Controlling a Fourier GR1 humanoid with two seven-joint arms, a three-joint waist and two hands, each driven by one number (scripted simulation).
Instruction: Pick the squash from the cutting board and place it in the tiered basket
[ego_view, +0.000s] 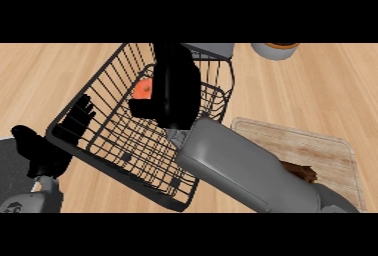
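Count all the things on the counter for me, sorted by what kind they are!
Baskets: 1, the black wire basket
Cutting boards: 1
Orange squash: 1, at the right hand
Brown things on the board: 1
Grey cups: 1
Grey boxes: 1, behind the basket
Total: 6

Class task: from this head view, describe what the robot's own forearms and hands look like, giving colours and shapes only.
Both forearms are smooth, rounded grey shells. The right forearm is a broad, glossy casing narrowing to a wrist. Each ends in a black hand with slim fingers: the right hand and the left hand. No cables or sleeves show.
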